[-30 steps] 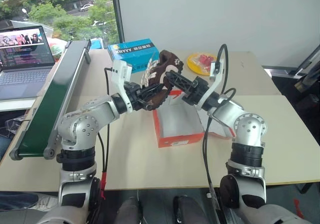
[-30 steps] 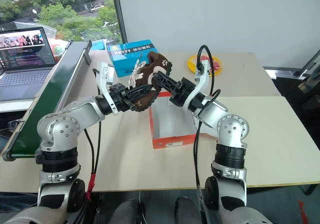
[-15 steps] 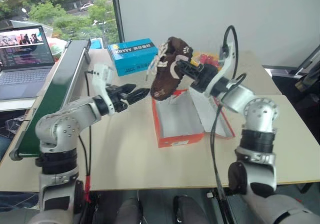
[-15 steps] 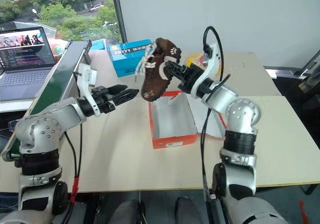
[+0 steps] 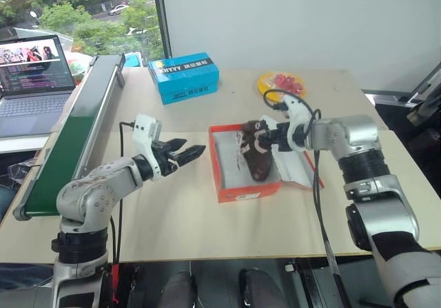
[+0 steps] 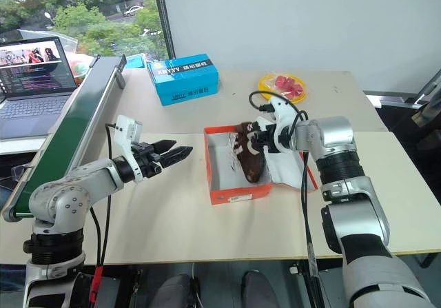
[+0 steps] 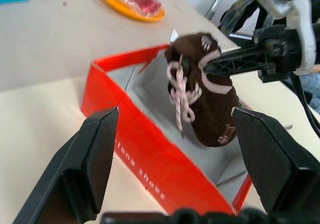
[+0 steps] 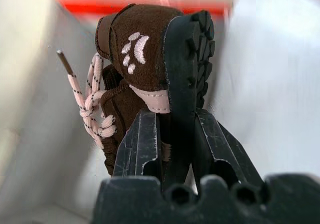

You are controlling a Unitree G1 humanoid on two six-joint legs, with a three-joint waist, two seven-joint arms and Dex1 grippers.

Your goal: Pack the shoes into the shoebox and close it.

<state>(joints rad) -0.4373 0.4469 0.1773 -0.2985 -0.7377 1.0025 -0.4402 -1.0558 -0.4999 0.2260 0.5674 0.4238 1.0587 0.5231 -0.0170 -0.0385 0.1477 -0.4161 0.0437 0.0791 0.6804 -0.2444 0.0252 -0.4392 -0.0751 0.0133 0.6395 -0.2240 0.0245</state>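
Right wrist view: one shoe (image 8: pixel 150 63) is pinched between the right jaws (image 8: pixel 172 139), above the shoebox (image 5: pixel 227 184). It should be lowered gently, then released. The left jaws (image 5: pixel 185 153) are wide, empty.

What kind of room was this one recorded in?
Probably an office or lab workspace, not a home. Pale tables are pushed together by a big window with trees outside, an open laptop sits on a side desk, and a green conveyor belt runs along the table edge.
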